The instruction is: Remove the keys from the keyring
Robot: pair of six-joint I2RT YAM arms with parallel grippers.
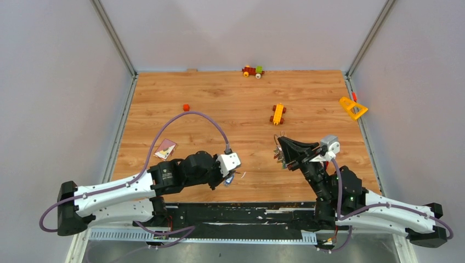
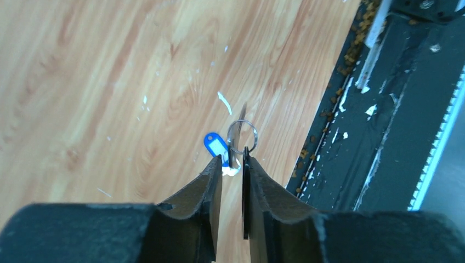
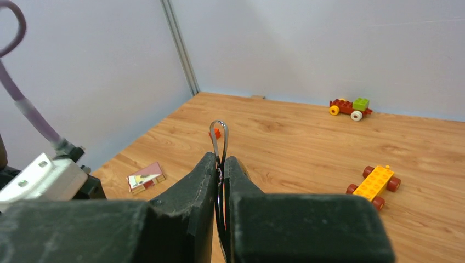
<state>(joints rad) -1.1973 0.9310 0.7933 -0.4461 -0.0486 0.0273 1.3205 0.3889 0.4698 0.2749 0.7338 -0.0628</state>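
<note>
My right gripper (image 3: 220,160) is shut on the keyring (image 3: 218,134), a thin silver wire loop that pokes up out of the fingertips. In the top view this gripper (image 1: 282,143) is held above the table at right of centre, with a bunch of keys (image 1: 281,157) hanging at it. My left gripper (image 2: 231,159) is low over the wood near the table's front edge. Its jaws stand slightly apart, with bare wood showing in the gap. A key with a blue tag (image 2: 215,147) and a small silver ring (image 2: 242,134) lie right at its fingertips.
A red and green brick car (image 1: 253,71) stands at the back wall. A yellow brick car (image 1: 278,113) sits mid-table and a small red brick (image 1: 186,107) to the left. A yellow triangular piece (image 1: 352,108) lies at the right edge, a small card (image 1: 165,148) at the left.
</note>
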